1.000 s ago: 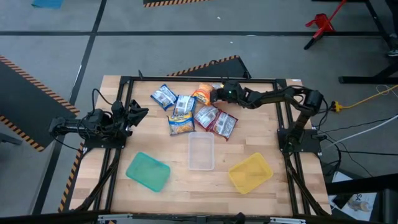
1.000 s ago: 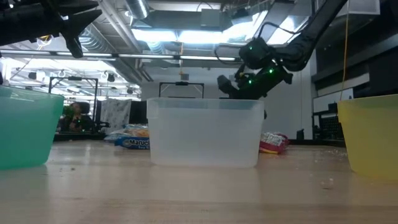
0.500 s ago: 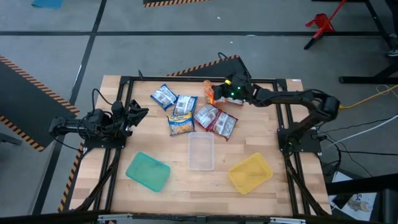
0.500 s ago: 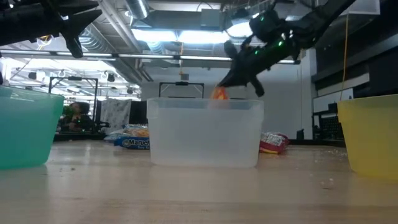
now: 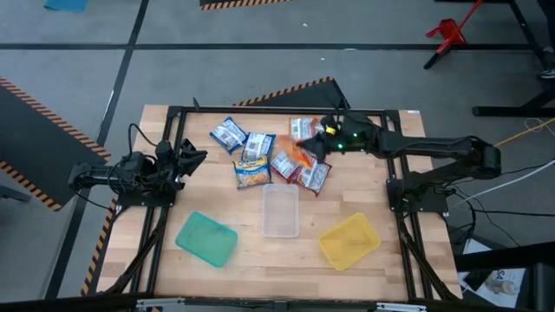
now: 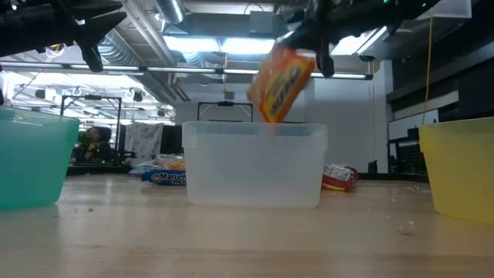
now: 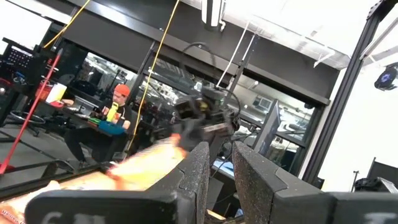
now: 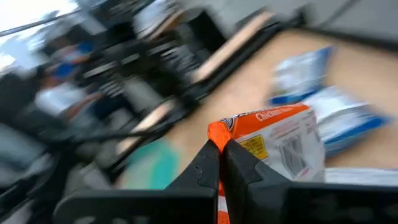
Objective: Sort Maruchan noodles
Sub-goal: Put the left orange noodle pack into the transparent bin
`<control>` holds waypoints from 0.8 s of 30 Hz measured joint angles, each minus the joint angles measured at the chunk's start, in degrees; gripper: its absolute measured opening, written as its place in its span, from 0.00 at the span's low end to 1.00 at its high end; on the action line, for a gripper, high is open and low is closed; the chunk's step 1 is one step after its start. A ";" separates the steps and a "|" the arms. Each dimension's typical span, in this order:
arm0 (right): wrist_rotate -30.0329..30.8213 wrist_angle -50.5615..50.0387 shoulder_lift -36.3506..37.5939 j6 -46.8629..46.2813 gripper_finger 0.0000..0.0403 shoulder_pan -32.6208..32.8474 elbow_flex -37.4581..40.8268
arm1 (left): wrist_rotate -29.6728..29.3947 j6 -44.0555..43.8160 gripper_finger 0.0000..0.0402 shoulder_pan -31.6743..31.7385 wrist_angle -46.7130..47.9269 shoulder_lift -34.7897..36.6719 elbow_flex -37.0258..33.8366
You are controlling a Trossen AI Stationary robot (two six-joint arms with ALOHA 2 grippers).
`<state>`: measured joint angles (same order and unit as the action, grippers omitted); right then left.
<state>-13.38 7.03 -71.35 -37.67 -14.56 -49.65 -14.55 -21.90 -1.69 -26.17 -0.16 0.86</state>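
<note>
Nearest the front table edge stand three shallow trays: a teal tray (image 5: 206,238) at the left, a clear tray (image 5: 280,211) in the middle, and a yellow tray (image 5: 349,240) at the right. None shows a packet inside it in the high view.

Beyond the clear tray lies the cluster of noodle packets. A yellow-orange packet (image 5: 251,172) lies flat just behind the tray's far rim. Two red and silver packets (image 5: 314,176) lie beside it to the right, overlapping. Two blue-white packets (image 5: 229,133) lie farther back, toward the left. Two further silver-toned packets sit at the far side near the frame rail.

The right gripper (image 5: 317,145) is above this cluster, its fingers clamped on one corner of an orange packet (image 6: 281,81). The packet is clear of the table, hanging tilted above the clear tray's rim in the low view. It is crinkly plastic, orange, with a white printed panel visible on one face in the right wrist view.

The left gripper (image 5: 192,158) waits at the left table edge, well apart from the packets, fingers close together with a narrow gap.
</note>
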 joint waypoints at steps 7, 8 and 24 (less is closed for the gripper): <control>-11.67 -0.77 0.06 -1.60 0.00 4.32 -0.08 | 0.02 -0.01 0.17 0.00 -0.02 0.00 0.00; -13.14 -1.69 -0.12 -1.66 0.00 4.66 -0.07 | 0.01 -0.01 0.17 0.01 -0.02 0.00 0.00; -23.28 -0.92 -3.63 -2.71 0.00 8.89 -0.09 | 0.02 -0.04 0.17 -0.01 0.05 0.00 0.00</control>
<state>-36.67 6.11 -74.98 -40.38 -5.67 -49.74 -14.52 -21.93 -1.69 -26.13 -0.16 0.86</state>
